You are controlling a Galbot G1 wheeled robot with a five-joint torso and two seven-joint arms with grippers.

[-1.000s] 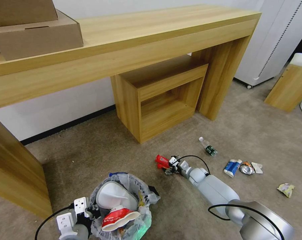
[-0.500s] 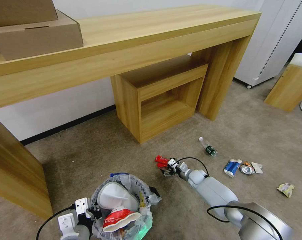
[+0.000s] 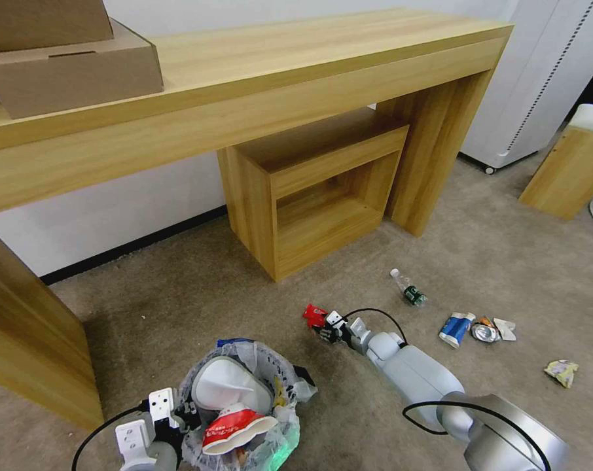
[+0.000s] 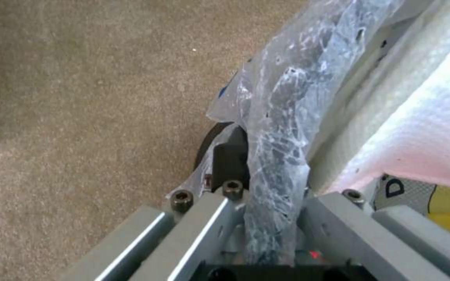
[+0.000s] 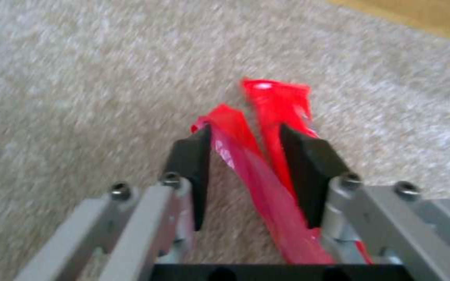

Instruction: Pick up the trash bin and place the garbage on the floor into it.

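Even, bright indoor light falls from above, leaving soft shadows on the carpet [image 3: 179, 294] under the wooden surface [image 3: 277, 59], whose straight edges bow toward the frame's borders. The right wrist view is motion-smeared, the red wrapper [image 5: 266, 128] glaring; white overexposure fills the left wrist view's right side.

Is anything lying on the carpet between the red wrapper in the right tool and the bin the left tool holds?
Nothing visible. Bare carpet separates the red wrapper at the right tool from the bin gripped by the left tool.
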